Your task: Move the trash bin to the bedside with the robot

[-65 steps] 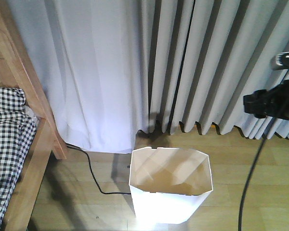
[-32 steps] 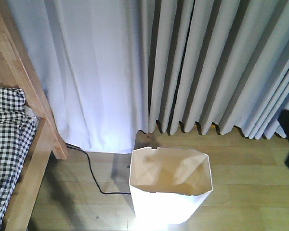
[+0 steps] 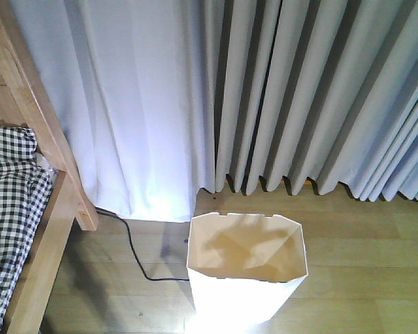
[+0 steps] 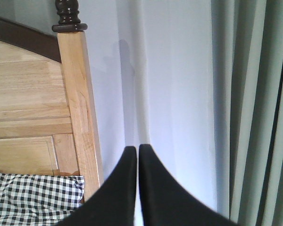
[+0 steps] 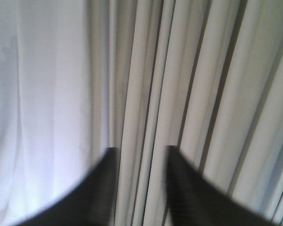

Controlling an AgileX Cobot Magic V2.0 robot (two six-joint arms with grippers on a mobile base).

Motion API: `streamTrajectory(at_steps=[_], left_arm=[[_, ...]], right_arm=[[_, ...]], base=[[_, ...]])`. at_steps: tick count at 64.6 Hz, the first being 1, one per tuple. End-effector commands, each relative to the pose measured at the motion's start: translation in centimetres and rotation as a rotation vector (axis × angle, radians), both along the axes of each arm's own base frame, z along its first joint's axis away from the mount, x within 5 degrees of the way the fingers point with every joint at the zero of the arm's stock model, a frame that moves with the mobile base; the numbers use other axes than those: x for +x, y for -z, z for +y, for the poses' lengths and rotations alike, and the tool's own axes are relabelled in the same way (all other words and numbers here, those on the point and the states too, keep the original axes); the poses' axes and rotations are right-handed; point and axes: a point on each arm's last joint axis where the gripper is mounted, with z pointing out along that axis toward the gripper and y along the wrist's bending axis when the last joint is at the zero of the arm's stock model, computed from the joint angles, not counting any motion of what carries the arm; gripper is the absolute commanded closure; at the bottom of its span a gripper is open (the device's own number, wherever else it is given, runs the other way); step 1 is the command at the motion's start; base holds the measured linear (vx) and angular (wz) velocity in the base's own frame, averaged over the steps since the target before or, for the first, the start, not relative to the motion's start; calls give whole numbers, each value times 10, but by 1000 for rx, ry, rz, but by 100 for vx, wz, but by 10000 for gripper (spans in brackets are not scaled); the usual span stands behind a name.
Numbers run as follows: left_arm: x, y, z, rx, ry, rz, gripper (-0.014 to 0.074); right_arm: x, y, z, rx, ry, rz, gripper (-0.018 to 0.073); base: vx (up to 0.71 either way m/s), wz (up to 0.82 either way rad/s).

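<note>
Front view: one trash bin [image 3: 246, 275]

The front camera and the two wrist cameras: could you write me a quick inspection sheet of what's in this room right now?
Surface: wooden floor, bare apart from the items below.
Job's things: white trash bin upright, nothing visible inside, standing apart from the bed with checked bedding.
Clutter: nothing seen.
Grippers: left gripper shut, holding nothing, pointing past the bedpost; right gripper open, holding nothing, facing the curtains.
Cables: black cable on the floor from behind the bed towards the bin.
Surroundings: white sheer and grey pleated curtains.
</note>
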Motion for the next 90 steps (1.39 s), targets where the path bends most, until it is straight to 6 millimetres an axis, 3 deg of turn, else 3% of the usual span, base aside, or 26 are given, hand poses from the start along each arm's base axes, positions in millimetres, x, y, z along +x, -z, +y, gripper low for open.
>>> streamTrajectory(at_steps=[1, 44, 55, 64, 71, 84, 90], left_arm=[[0, -3, -1, -23, 9, -70, 603], [0, -3, -1, -23, 9, -70, 603], [0, -3, -1, -23, 9, -70, 603], [0, -3, -1, -23, 9, -70, 603], [0, -3, -1, -23, 9, -70, 603], [0, -3, -1, -23, 9, -70, 603], [0, -3, -1, -23, 9, -70, 603]], right_arm=[[0, -11, -3, 17, 28, -51, 574], [0, -9, -1, 15, 8, -28, 567], [-4, 4, -4, 15, 52, -44, 567], [-14, 28, -12, 20, 148, -100, 567], [-8, 44, -18, -1, 201, -100, 567], [-2, 68, -15, -44, 128, -173, 567], [-2, 69, -16, -32, 132, -153, 567]], base=[[0, 0], [0, 0], [0, 0], [0, 0], [0, 0], [0, 0], [0, 0]])
